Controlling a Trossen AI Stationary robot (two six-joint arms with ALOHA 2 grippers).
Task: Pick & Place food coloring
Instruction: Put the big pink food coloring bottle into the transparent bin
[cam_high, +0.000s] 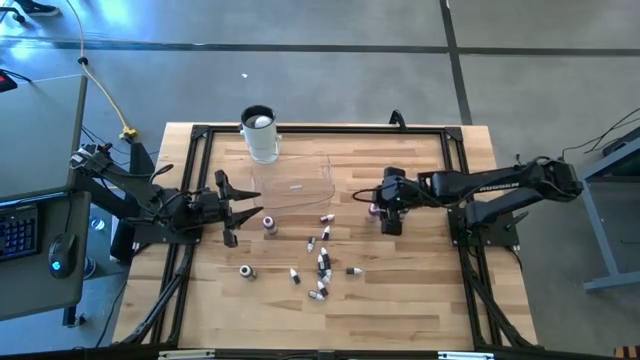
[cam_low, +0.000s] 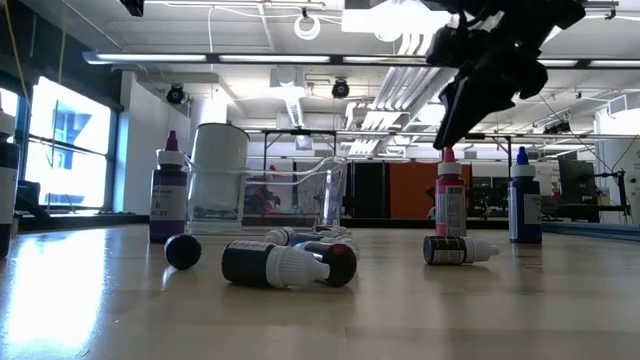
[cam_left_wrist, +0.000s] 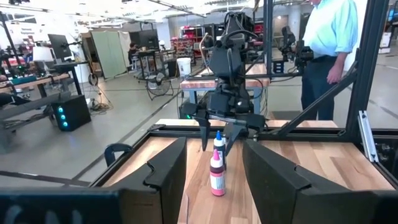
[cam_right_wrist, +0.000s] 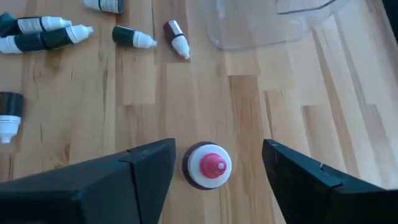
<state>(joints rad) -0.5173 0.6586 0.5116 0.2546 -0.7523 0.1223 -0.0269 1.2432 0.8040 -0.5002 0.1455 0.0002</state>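
Above the table's right half, the right pincer (cam_right_wrist: 214, 171) hangs part open over an upright pink-capped food coloring bottle (cam_right_wrist: 210, 166) standing between its fingers, where an off-centre descent could tip it, while the left pincer (cam_high: 238, 208) waits open at the left.

About a dozen tiny food coloring bottles (cam_high: 321, 262) with dark or pink bodies and whitish tips lie mostly toppled in a loose cluster at the high view's lower centre. One pink-capped bottle (cam_right_wrist: 209, 165) stands upright right of centre; another (cam_high: 269, 223) stands left of centre.
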